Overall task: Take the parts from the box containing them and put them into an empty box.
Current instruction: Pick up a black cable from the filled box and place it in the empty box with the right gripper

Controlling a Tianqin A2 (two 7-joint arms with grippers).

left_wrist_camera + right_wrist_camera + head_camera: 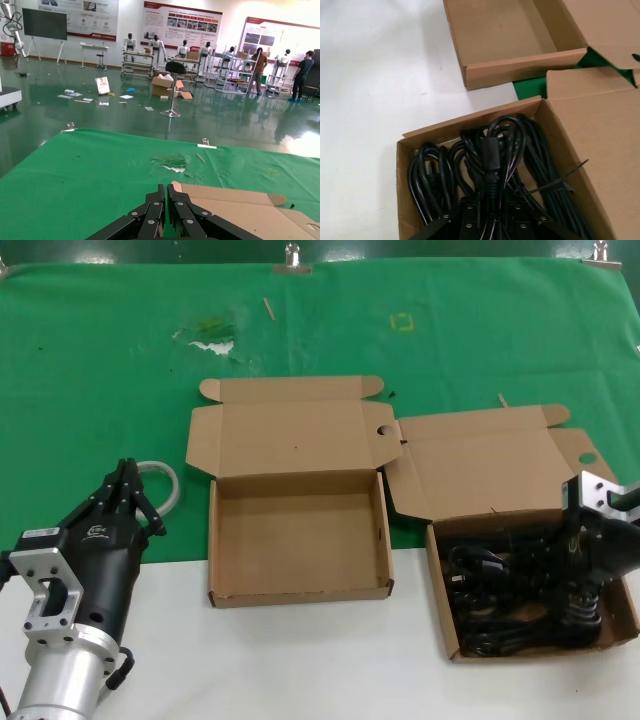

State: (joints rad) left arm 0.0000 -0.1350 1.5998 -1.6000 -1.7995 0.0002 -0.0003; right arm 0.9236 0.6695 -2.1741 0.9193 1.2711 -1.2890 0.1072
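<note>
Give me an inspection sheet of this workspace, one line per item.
Surface: white table in front, green cloth behind.
Job's things: empty box open at centre; full box to its right, holding the black cables.
Clutter: scuffed patch and small scraps on the cloth.
Grippers: left tool shut, parked left of the empty box; right tool down in the full box, closing on a cable bundle.
Cables: grey hose looped by the left tool.
Surroundings: hall floor, stool, people at racks.

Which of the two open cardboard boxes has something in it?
The box on the robot's right, where the right gripper reaches in: it holds coiled black cables. The middle box shows only bare cardboard.
</note>
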